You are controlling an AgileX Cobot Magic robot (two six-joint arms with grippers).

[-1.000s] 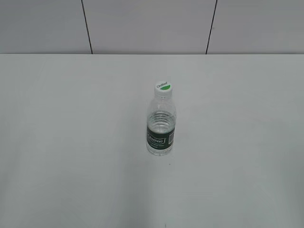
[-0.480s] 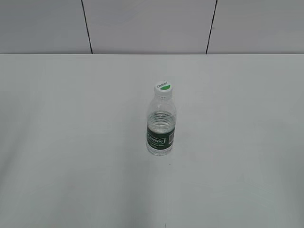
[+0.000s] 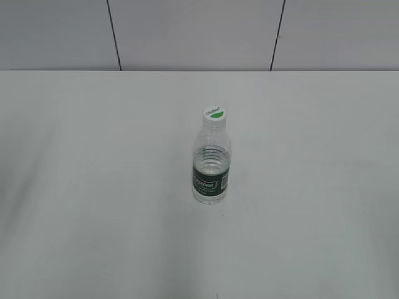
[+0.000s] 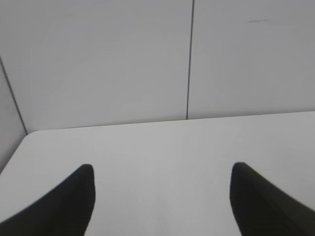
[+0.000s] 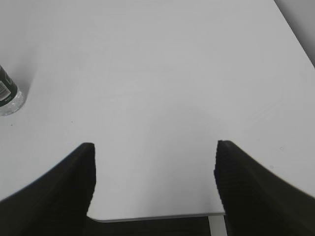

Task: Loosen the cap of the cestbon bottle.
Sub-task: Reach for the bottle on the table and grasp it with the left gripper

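Observation:
The cestbon bottle point(image 3: 211, 167) stands upright near the middle of the white table, clear and ribbed, with a dark green label band. Its white cap point(image 3: 215, 115) with a green mark sits on the neck. No gripper shows in the exterior view. In the right wrist view the bottle's base point(image 5: 7, 96) shows at the far left edge, well away from my right gripper point(image 5: 154, 162), which is open and empty above the table's near edge. My left gripper point(image 4: 161, 184) is open and empty over bare table; the bottle is out of that view.
The white table point(image 3: 93, 187) runs back to a grey panelled wall point(image 3: 187, 31). The table's rounded far-left corner point(image 4: 29, 135) shows in the left wrist view. Its near edge point(image 5: 157, 216) lies just under my right gripper.

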